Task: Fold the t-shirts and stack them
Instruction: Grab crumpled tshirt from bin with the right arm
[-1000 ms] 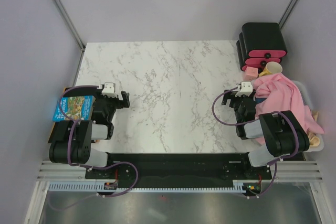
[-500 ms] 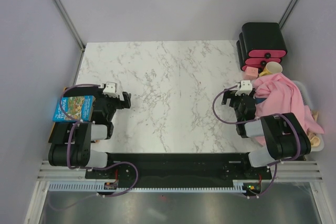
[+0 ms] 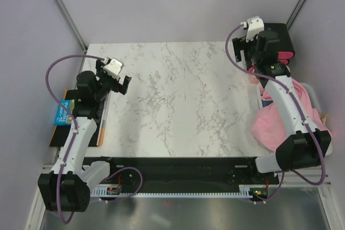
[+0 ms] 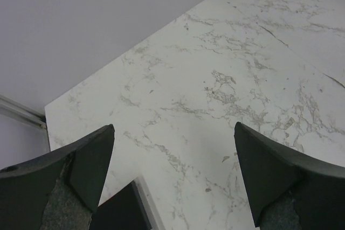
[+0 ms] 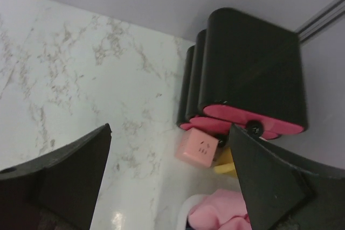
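Note:
The light pink t-shirt (image 3: 285, 112) lies bunched in a heap at the table's right edge, spilling over a white bin. Its top shows at the bottom of the right wrist view (image 5: 215, 215). Some dark blue cloth shows in the bin beside the pink shirt. My left gripper (image 3: 116, 76) is open and empty, held above the bare marble at the left; its jaws stand wide apart in the left wrist view (image 4: 172, 187). My right gripper (image 3: 250, 46) is open and empty at the back right, above the table beside the black boxes, with the pink shirt below it (image 5: 170, 181).
Black plastic boxes with pink fronts (image 3: 272, 39) stand at the back right corner (image 5: 248, 68). A small pink cube (image 5: 197, 146) and a yellow cup (image 5: 226, 162) lie by them. The white bin's rim (image 3: 315, 95) is at the right. A blue book (image 3: 63, 112) on a black mat (image 3: 99, 127) lies at the left edge.
Both arms have unfolded from their low rest pose. The left gripper rose and moved back. The right gripper swung up to the back right by the black boxes.

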{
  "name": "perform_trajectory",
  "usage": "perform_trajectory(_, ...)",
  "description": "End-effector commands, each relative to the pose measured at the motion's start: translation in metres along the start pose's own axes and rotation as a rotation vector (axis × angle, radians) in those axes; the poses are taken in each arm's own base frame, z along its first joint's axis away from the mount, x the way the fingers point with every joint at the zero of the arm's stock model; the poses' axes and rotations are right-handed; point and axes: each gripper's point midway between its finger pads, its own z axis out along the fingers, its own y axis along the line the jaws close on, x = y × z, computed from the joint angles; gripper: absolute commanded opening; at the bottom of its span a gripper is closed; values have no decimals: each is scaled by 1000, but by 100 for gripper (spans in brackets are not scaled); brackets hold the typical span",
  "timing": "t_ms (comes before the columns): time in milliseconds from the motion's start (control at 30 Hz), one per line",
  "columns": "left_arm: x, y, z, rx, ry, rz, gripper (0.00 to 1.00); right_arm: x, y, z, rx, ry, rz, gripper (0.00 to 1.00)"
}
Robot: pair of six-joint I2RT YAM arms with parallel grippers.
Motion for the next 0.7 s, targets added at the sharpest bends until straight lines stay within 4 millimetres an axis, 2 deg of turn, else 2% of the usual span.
perform_trajectory(0,26,-21,-38,158,280,81,100,82,-27,-43,59,593,-192,98)
perform_trajectory(33,24,-22,-42,168,289,93,100,75,-35,-48,84,611,-212,98)
perform_trajectory(67,22,-22,-47,178,298,126,100,82,-41,-58,86,668,-259,98)
perform_trajectory(100,17,-24,-51,199,292,142,99,79,-47,-65,110,673,-272,98)
perform_trajectory(133,21,-29,-57,224,314,145,100,80,-46,-69,91,679,-287,98)
perform_trajectory(167,20,-32,-60,244,312,152,100,82,-44,-76,66,694,-294,98)
perform_trajectory(200,13,-38,-63,286,283,186,100,75,-47,-85,71,670,-289,98)
perform_trajectory(267,14,-52,-73,363,278,222,100,77,-49,-96,63,669,-314,98)
perform_trajectory(300,8,-59,-76,402,249,228,100,74,-58,-104,99,658,-311,98)
perform_trajectory(367,4,-65,-81,442,235,243,100,81,-70,-114,133,673,-275,98)
perform_trajectory(400,-3,-67,-82,454,214,248,100,87,-88,-125,176,685,-232,98)
perform_trajectory(467,0,-72,-81,499,227,241,100,102,-95,-131,157,706,-173,98)
perform_trajectory(500,-7,-71,-80,506,217,241,100,112,-112,-140,195,728,-116,98)
perform_trajectory(567,-2,-78,-81,563,245,228,100,135,-114,-145,163,760,-32,98)
perform_trajectory(600,-9,-78,-80,577,232,231,100,153,-126,-154,181,793,31,98)
perform_trajectory(667,-11,-80,-76,599,237,227,100,168,-125,-158,146,799,97,97)
